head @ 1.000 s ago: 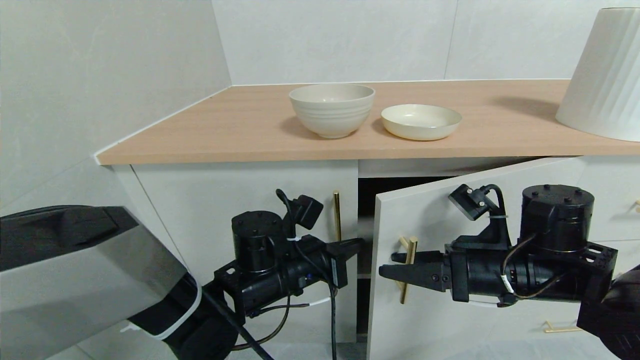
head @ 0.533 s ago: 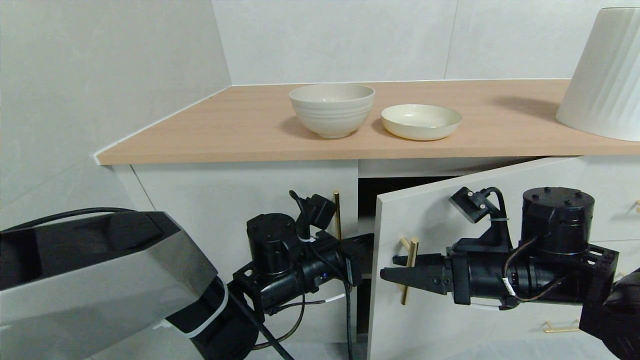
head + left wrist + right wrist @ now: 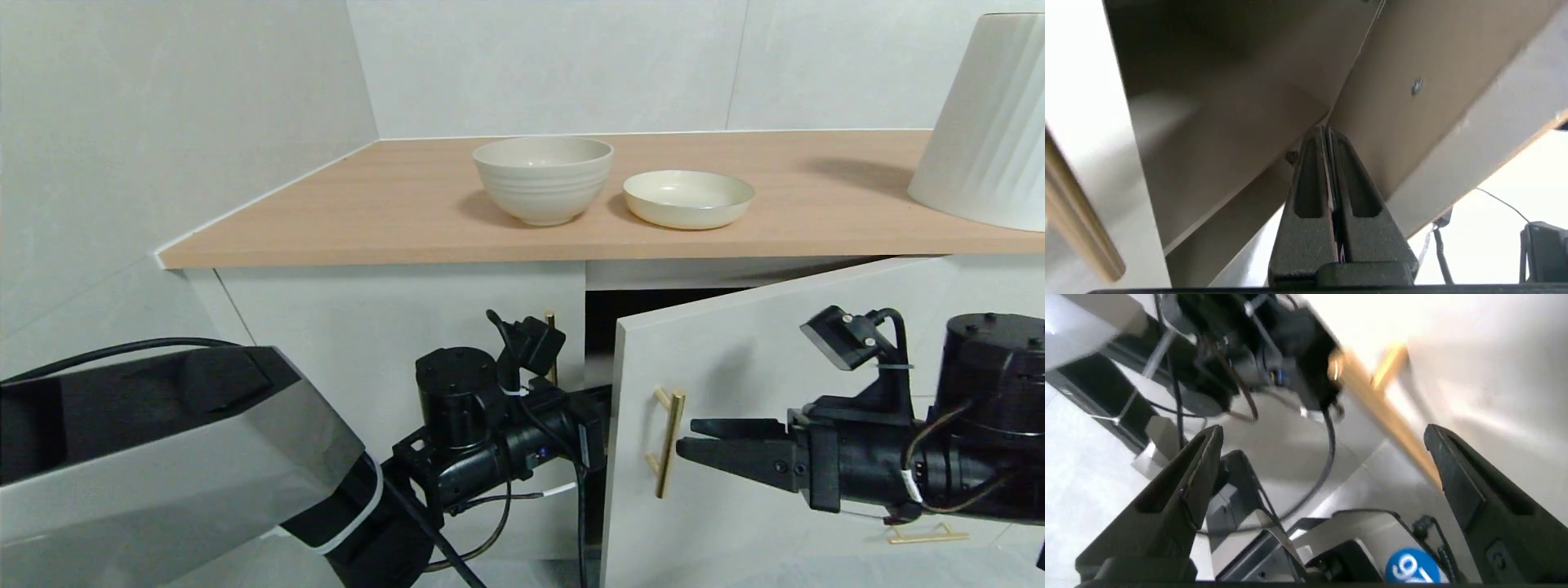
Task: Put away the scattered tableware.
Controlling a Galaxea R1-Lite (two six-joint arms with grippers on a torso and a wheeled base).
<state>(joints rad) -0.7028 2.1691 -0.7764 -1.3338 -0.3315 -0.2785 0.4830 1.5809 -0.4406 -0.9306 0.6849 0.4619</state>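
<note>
Deep bowl [image 3: 543, 178] (left) and shallow dish [image 3: 688, 198] (right) sit upright, rims up, side by side on desk [image 3: 367, 224]. L gripper [image 3: 1328, 140]: jaws closed, in cabinet opening. R gripper [image 3: 687, 437]: jaws open, empty, just beside door handle [image 3: 669, 441].

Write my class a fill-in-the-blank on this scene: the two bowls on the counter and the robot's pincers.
The deep bowl stands to the robot's ____ of the shallow dish.
Both rest on the ____ countertop.
The left pincer, at the cabinet door's edge, is ____.
The right pincer is ____.
Missing: left, wooden, shut, open.
</note>
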